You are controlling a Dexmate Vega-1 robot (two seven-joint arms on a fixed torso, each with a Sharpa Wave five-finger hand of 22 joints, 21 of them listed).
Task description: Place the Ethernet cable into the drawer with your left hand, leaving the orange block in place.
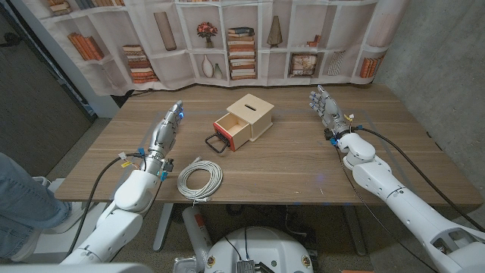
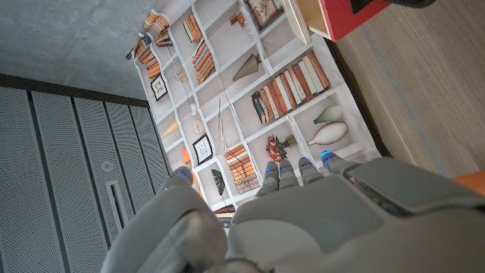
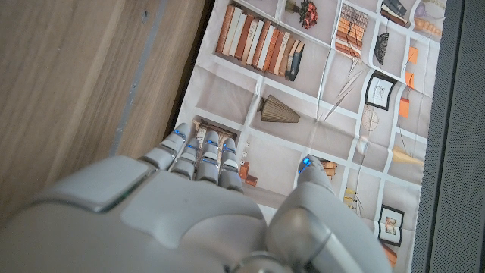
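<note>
The wooden tabletop is carrying every item and is standing before a backdrop printed with bookshelves. A small wooden box is sitting near the tabletop's middle, its red-fronted drawer pulled open toward the robot, a black handle on its front. The white Ethernet cable is lying coiled near the front edge, below the drawer and just beside the left arm. The left hand is stretching out left of the box, its fingers straight, close together and holding nothing. The right hand is standing at the far right, well apart from the box, fingers spread and holding nothing.
</note>
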